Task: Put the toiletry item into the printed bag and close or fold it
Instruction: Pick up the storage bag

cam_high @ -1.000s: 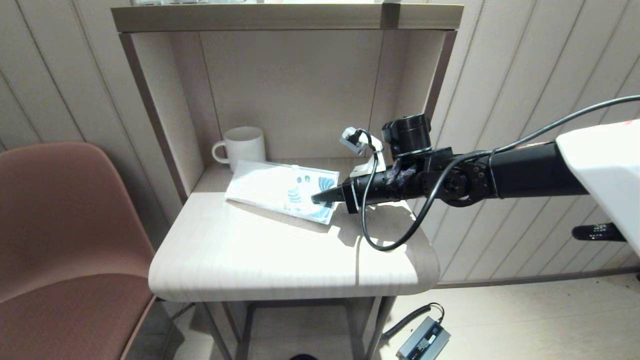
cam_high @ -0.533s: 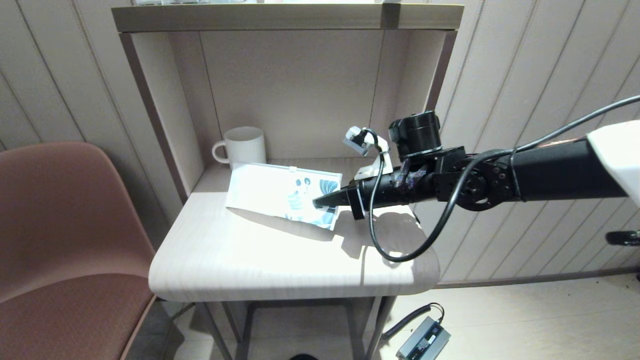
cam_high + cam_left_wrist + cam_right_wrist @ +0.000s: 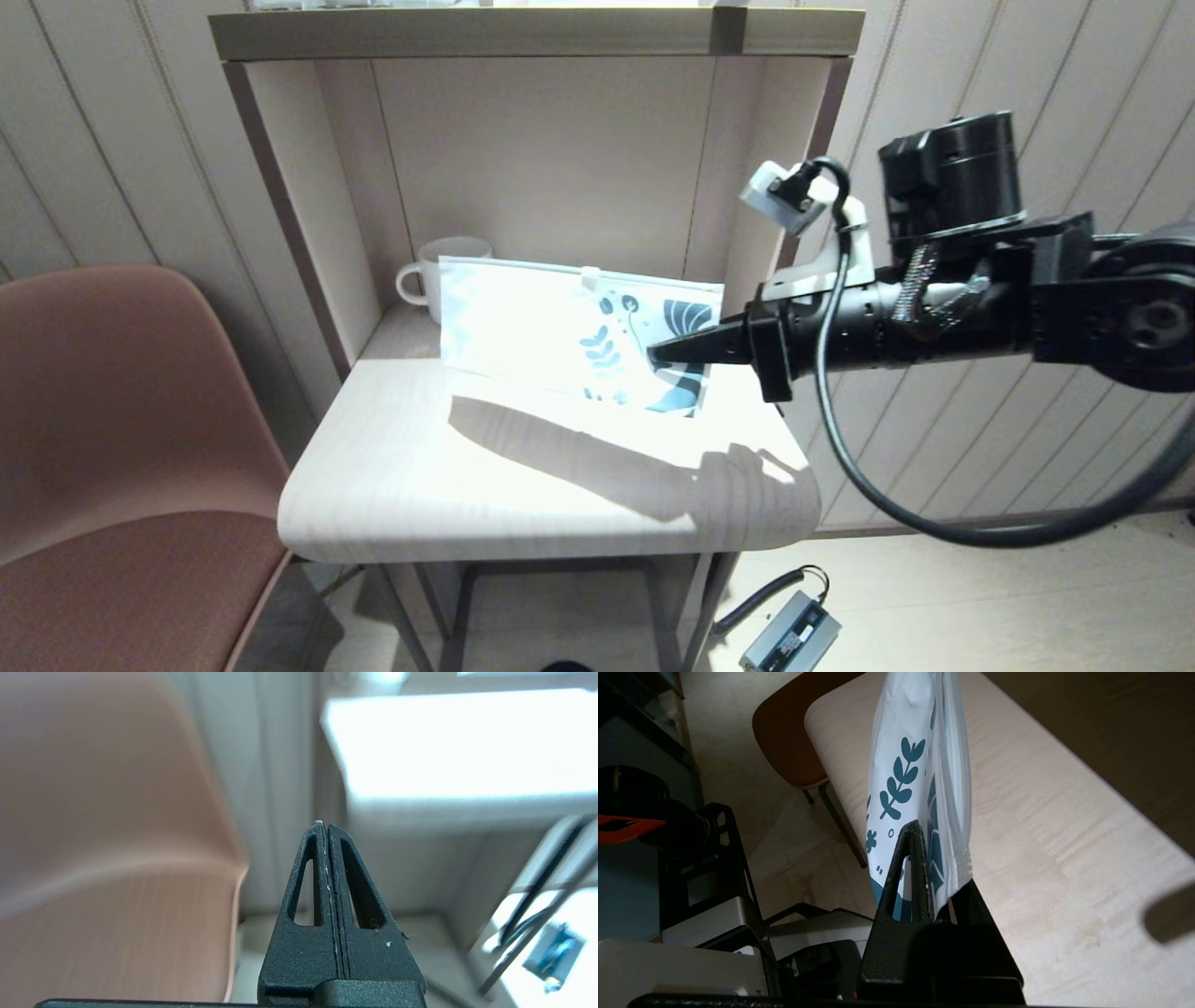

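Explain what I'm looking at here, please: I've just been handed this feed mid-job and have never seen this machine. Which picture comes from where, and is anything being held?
It is a two-armed robot. The wide picture comes from a camera on its head, looking down at a small pale table set in a wall niche. The other two come from cameras on each wrist, looking along the claw.

The black arm reaching in from the right ends in the right claw. It is shut on the printed bag, a flat white pouch with dark-blue leaves at the gripped end. The bag is held up on edge above the table, in front of a white mug. The right wrist picture shows the same bag pinched between the fingers.

The left claw is shut and empty, low beside a brown chair, outside the head picture.

No toiletry item is visible.
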`<state>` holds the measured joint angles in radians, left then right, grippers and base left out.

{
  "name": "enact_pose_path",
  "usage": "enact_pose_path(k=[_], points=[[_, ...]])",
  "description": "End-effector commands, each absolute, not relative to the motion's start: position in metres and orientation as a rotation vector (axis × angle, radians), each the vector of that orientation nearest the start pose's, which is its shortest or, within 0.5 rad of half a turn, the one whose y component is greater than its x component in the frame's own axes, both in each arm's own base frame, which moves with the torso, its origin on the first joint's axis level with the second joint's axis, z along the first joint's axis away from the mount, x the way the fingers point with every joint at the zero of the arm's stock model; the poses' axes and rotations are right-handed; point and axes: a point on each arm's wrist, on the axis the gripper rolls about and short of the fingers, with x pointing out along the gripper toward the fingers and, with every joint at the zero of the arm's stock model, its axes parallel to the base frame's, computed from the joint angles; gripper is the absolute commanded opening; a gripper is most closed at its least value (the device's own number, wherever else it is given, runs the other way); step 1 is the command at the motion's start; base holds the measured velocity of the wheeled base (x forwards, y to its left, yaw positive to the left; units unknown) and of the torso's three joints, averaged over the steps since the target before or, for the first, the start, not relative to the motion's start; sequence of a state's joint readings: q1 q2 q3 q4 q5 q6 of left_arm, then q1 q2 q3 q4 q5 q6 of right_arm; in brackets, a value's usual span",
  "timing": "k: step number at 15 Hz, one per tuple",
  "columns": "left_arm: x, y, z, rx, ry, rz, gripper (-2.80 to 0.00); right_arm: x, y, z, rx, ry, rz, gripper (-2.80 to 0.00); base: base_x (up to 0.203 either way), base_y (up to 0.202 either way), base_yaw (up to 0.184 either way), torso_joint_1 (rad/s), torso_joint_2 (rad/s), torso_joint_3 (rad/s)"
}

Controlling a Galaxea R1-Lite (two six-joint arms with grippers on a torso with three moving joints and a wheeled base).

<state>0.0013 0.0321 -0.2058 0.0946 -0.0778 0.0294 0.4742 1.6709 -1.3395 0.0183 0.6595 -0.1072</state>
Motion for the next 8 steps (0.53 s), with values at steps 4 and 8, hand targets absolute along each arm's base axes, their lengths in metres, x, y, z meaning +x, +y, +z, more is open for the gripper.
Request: enact_pose_path(k=[4, 8], points=[[-0.009, -0.006, 0.255, -0.033, -0.043, -0.271, -2.8, 0.195, 0.128, 0.317, -0.101, 0.328, 1.038, -2.8, 0.0, 0.0, 0.0, 0.0, 0.0, 0.0], [0.042, -0.013, 0.336, -0.073, -0.015, -0.623, -2.8, 0.183, 0.139, 0.317, -0.138, 0.348, 0.998, -2.8, 0.0, 0.0, 0.0, 0.0, 0.0, 0.0]])
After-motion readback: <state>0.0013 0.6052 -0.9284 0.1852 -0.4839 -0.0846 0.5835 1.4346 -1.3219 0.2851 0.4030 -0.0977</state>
